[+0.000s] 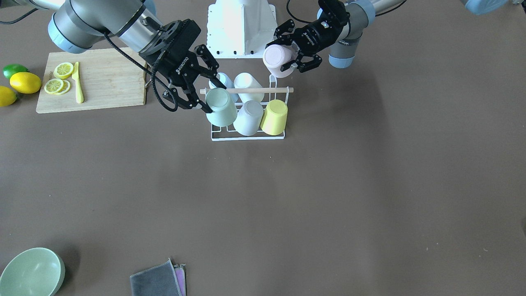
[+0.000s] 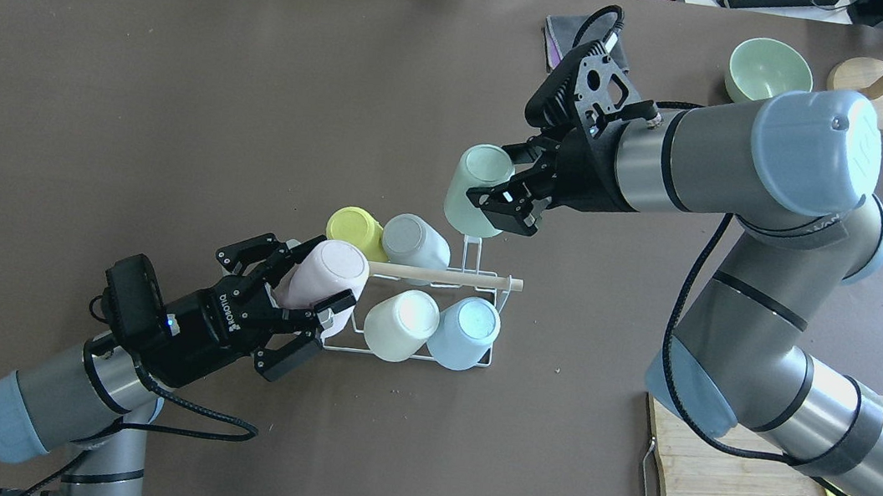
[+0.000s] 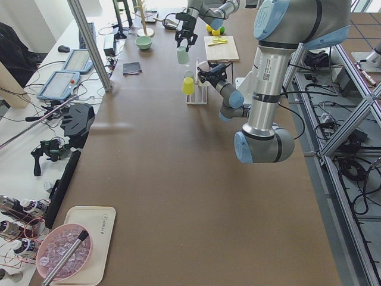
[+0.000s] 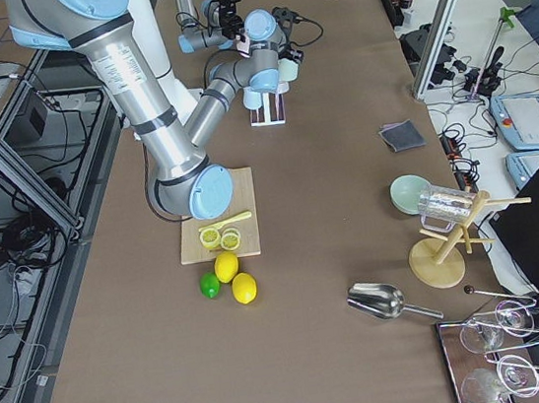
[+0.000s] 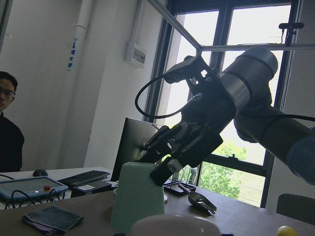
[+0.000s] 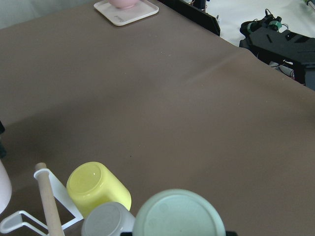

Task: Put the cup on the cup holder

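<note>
Overhead exterior view: right fingers (image 2: 508,200) clamp upturned green cup (image 2: 474,176), raised above rack (image 2: 455,277); vacant prong (image 2: 472,250) beside grey cup (image 2: 409,240) lies on the side away from yellow cup. Left fingers (image 2: 338,300) grip tilted pink cup (image 2: 334,264) at rack's opposite corner.

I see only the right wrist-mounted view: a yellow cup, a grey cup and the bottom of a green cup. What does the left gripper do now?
Observer: The left gripper is shut on a pink cup, at the cup holder's end beside a white cup.
Operator: How many cups sit on the holder?
Observer: Four: the yellow cup, the grey cup, the white cup and a light blue cup.
Operator: Is my green cup on a prong?
Observer: Not yet; the green cup hangs in the right gripper, and the prong beside the grey cup stands bare.
</note>
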### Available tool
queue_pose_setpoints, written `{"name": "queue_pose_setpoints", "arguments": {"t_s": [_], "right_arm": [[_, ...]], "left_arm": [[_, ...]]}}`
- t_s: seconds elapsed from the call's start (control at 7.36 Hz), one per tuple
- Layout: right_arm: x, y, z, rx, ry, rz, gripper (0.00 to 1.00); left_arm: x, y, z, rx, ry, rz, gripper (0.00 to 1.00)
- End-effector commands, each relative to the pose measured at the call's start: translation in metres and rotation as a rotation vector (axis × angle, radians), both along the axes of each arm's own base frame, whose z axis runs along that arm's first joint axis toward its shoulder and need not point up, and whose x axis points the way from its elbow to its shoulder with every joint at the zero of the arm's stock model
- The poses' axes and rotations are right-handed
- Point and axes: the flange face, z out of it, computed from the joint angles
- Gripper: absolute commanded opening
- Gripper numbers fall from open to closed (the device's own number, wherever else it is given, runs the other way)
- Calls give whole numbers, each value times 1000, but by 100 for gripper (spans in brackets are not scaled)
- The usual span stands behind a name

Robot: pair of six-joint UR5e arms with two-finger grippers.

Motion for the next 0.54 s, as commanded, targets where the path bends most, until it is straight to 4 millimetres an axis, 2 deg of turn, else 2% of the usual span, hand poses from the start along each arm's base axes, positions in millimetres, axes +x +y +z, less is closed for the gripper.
{"name": "queue_pose_setpoints", "arguments": {"t_s": [0.0,0.14,0.41], "right_arm": [[-28,25,2,5,35,-11,0],[-38,33,3,10,41,1,0],[-38,32,6,48,68,-6,0]], "left_arm": [[12,-1,-4,0,-1,2,0],[12,-1,-3,-1,-4,2,0],[14,-2,2,-2,-13,0,0]]}}
